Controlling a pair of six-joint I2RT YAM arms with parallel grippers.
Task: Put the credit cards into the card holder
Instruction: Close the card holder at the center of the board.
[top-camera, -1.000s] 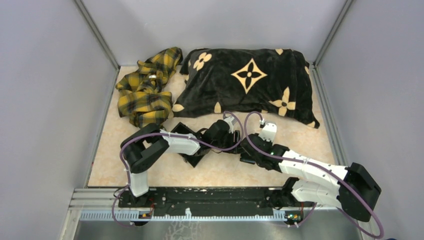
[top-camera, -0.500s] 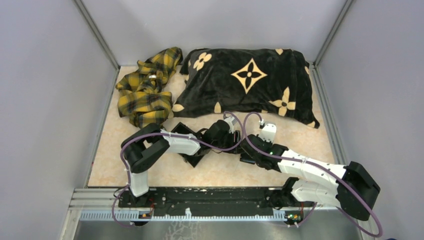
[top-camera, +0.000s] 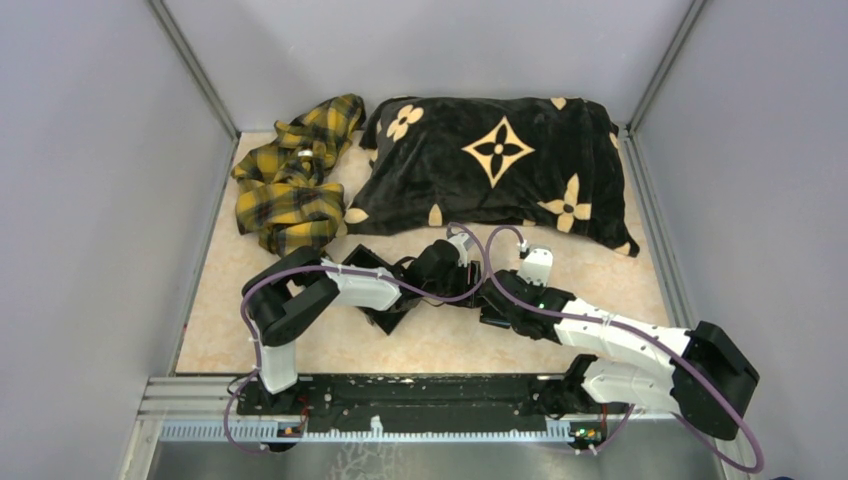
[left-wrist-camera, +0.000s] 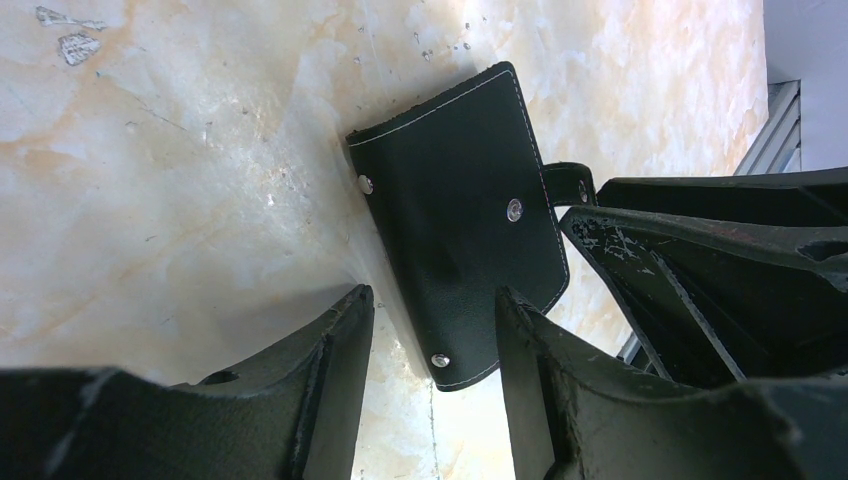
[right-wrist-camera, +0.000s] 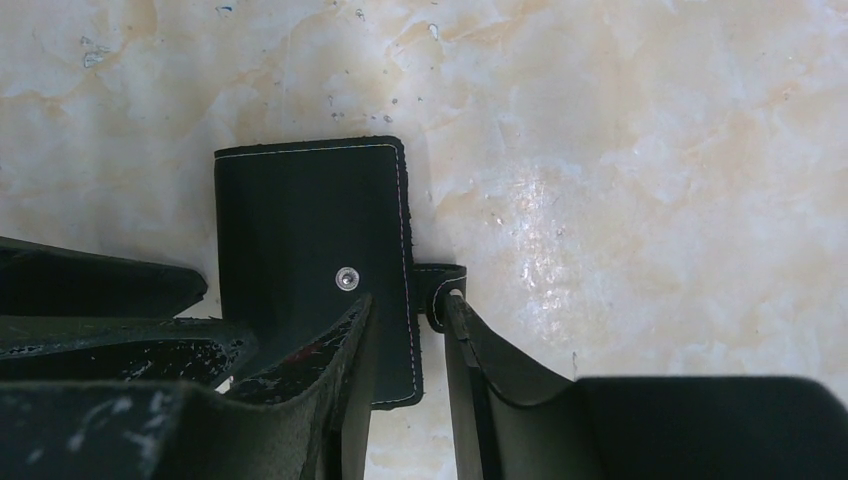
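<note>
Slippage is being risked at the card holder (left-wrist-camera: 450, 240), which is lying closed and flat on the marbled table (right-wrist-camera: 650, 150), at mid-table where the two arms are meeting. Its near end is being straddled by the left gripper (left-wrist-camera: 432, 300), whose fingers are being held wide apart with nothing being squeezed. Its stitched edge and strap tab (right-wrist-camera: 440, 285) are being bracketed by the right gripper (right-wrist-camera: 408, 302), whose fingers are being held to a narrow gap; whether anything is actually being clamped cannot be told.

Should the tab alone be pinched and pulled, the whole case is likely to be dragged across the smooth surface rather than opened. Should the cover be pressed from above, it is likely to be held shut. With both grippers being crowded over one small case, a finger-to-finger knock is also being invited.

Counted: one card holder, two grippers, one black pillow (top-camera: 495, 165) with gold flowers, one yellow plaid cloth (top-camera: 290, 180). No credit cards are being shown in any view, so their whereabouts cannot be told; a blind reach for them is the further hazard.
</note>
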